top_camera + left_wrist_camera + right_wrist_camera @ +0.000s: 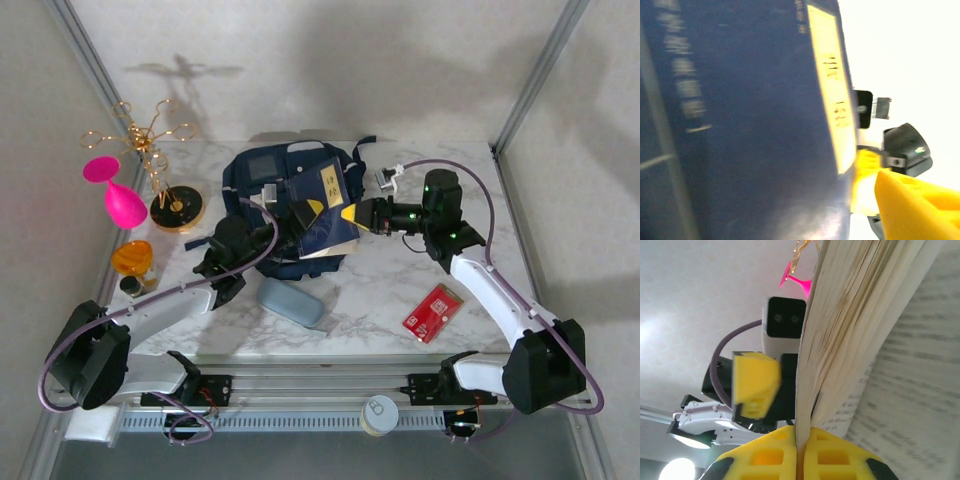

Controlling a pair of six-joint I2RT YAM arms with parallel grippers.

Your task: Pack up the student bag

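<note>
Over the student bag [262,172], one navy book [328,205] with a yellow label is held tilted, and its page edges are seen up close from the right wrist. One right gripper [798,456] is placed at the bag's right side, its yellow fingers clamped on a thin edge of the book. One left gripper [296,218] is placed at the bag's left front with its jaws apart. One of its yellow pads [755,390] is seen just beside the book, not touching it.

One bag is counted, laid at the back middle of the marble table [385,285], its front partly covered by the book.

Left of the bag are one gold wire stand [150,145] on a dark round base, one pink goblet [122,200] and one amber jar [132,258]. Just in front of the bag is one grey-blue case [291,302]. To the bag's front right, well apart, is one red packet [432,312]. Further in front of the bag, on the arm rail, is one round can [379,413].
</note>
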